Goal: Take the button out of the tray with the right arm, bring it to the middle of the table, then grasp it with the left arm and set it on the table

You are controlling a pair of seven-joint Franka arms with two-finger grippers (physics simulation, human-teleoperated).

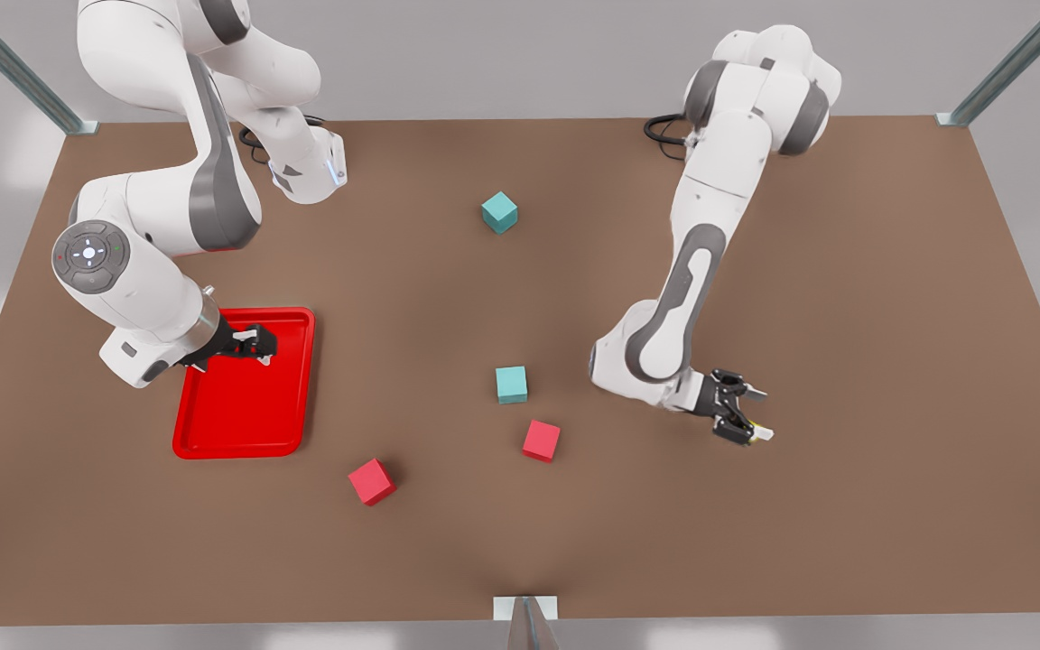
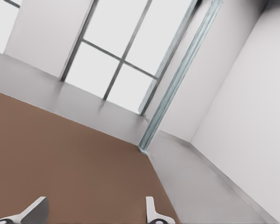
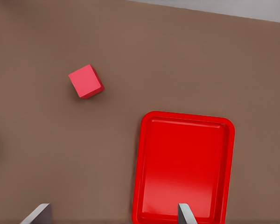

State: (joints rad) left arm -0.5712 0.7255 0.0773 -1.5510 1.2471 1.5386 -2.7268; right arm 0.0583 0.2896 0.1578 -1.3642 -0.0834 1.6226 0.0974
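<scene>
Tray (image 1: 245,424), red, lies at eight o'clock on the table (image 1: 845,298). Above its far end hangs the right gripper (image 1: 260,347), fingers spread wide in the right wrist view and holding nothing; I cannot make out the button. The left gripper (image 1: 748,413) waits at four o'clock, high above bare tabletop, jaws also wide apart and empty.
</scene>
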